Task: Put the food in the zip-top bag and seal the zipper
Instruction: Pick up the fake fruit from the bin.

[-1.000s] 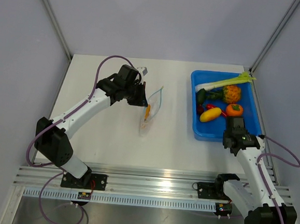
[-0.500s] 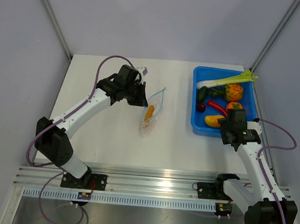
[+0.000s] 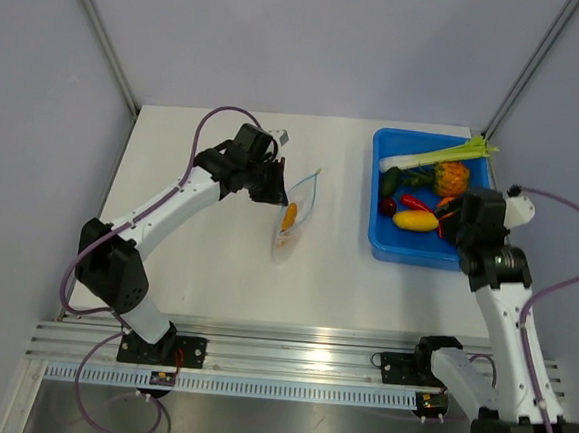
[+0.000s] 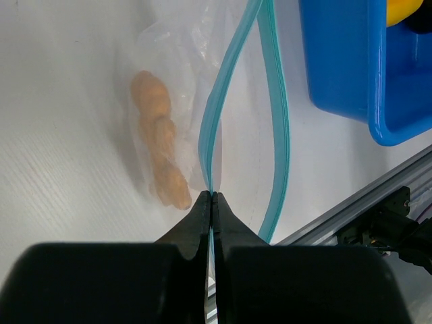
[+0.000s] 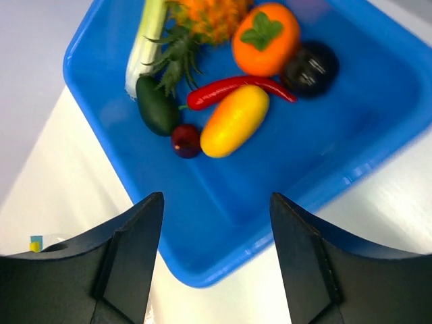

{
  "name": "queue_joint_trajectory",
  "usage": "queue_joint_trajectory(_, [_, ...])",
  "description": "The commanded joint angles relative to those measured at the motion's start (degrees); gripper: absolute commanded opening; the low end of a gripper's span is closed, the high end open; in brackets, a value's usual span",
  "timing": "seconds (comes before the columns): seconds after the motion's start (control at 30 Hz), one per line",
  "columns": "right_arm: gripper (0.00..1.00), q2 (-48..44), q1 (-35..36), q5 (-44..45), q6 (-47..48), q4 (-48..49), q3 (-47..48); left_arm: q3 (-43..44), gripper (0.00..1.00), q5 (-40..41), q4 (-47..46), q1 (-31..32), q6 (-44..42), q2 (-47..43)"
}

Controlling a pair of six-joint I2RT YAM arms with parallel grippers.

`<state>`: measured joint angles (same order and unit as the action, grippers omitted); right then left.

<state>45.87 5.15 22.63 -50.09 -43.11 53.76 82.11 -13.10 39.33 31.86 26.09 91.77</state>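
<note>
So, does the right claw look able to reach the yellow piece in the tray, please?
Probably yes: the right claw hangs open above the blue tray; the yellow piece lies uncovered, only the red chili and the small dark red ball right beside it.

Clear crinkly zip-top bag [image 4: 169, 61] with thin blue-green zipper strip [image 4: 233, 74]; pale lumpy orange cluster [image 4: 158, 145] showing through the film. Bright blue plastic tray [image 5: 364, 121]: yellow oblong piece [image 5: 234, 120], glossy red chili [image 5: 229, 88], round orange fruit with green top [image 5: 265, 38], dark green pod [image 5: 156, 104], small dark red ball [image 5: 185, 140], near-black ball [image 5: 310, 67], green-white leek stalk [image 5: 143, 47], orange-yellow scaly pineapple with dark green leaves [image 5: 209, 12]. White tabletop [image 3: 216, 261] with faint parallel ribbing.
</note>
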Motion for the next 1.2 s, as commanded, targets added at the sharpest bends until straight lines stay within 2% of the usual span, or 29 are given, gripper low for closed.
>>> queue_joint_trajectory(0.0, [0.71, 15.5, 0.1, -3.1, 13.9, 0.9, 13.4, 2.6, 0.0, -0.7, -1.5, -0.1, -0.7, -0.4])
queue_joint_trajectory(0.03, [0.72, 22.0, 0.1, -3.2, 14.1, -2.9, 16.1, 2.2, 0.0, -0.5, -1.5, -0.1, -0.7, -0.8])
queue_joint_trajectory(0.13, [0.73, 29.7, 0.0, -5.0, 13.2, -4.4, 20.6, 1.4, 0.0, 0.0, -1.6, -0.1, -0.8, -1.5])
queue_joint_trajectory(0.27, [0.74, 33.4, -1.6, -9.5, 4.7, -1.2, 17.6, 0.5, 0.0, 0.9, -1.0, -0.2, -1.0, -2.6])
queue_joint_trajectory(0.47, [0.74, 36.5, -7.5, -18.5, -3.0, 4.7, 10.7, -0.2, 0.0, 1.2, -0.7, -0.2, -1.7, -4.0])
queue_joint_trajectory(0.87, [0.77, 45.9, -8.1, -18.1, -5.3, 6.0, 8.0, -1.9, 0.0, 1.5, -1.0, -0.2, -2.4, -5.5])
queue_joint_trajectory(1.03, [0.76, 48.3, -8.2, -18.4, -5.9, 12.2, 5.9, -2.2, 0.0, 1.7, -0.7, -0.2, -2.6, -5.9])
queue_joint_trajectory(1.17, [0.7, 45.7, -8.2, -15.7, -6.4, 20.9, 1.4, -1.7, 0.0, 1.7, -0.3, -0.2, -2.8, -6.0])
